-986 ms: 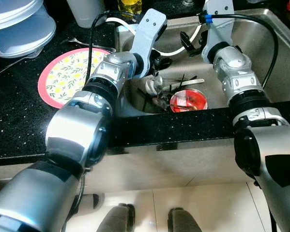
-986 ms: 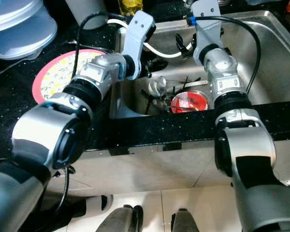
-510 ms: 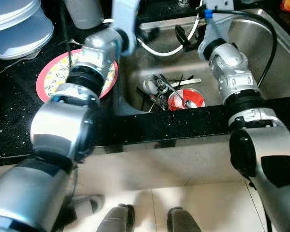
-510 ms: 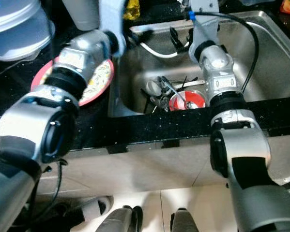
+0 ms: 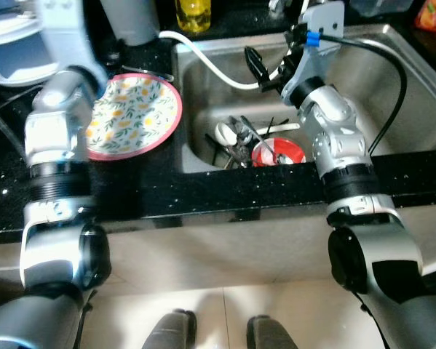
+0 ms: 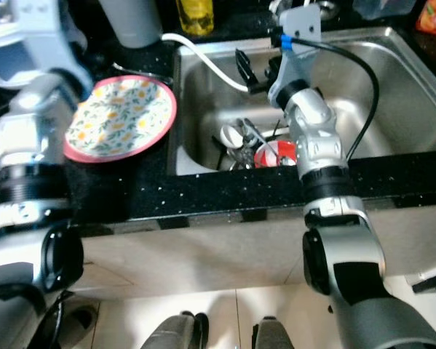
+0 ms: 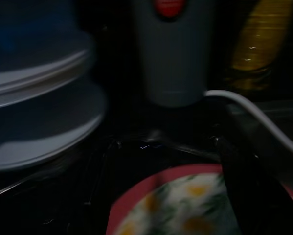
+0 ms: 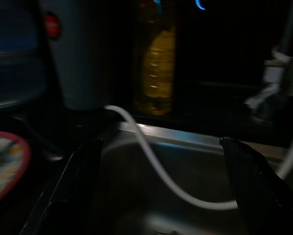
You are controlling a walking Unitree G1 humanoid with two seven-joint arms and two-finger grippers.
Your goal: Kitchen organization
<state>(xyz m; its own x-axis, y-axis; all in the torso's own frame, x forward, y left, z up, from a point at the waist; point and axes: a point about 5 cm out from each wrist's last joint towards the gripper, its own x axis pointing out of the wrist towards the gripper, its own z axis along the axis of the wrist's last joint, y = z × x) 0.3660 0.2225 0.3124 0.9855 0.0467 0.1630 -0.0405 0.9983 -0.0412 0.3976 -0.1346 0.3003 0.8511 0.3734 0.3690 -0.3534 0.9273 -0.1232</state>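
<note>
We note the left arm has swung from the sink (image 5: pixel 392 87) to the plate (image 5: pixel 134 116), grip unreadable; right gripper (image 5: pixel 268 69) wide, empty.

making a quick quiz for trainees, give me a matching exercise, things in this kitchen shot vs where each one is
Things:
1. floral plate
2. red bowl
3. yellow bottle
4. white hose

Places:
a. in the sink basin, among the utensils
b. behind the sink
c. flat on the black counter, left of the sink
d. running over the sink's back left corner

Pairs: 1-c, 2-a, 3-b, 4-d
</note>
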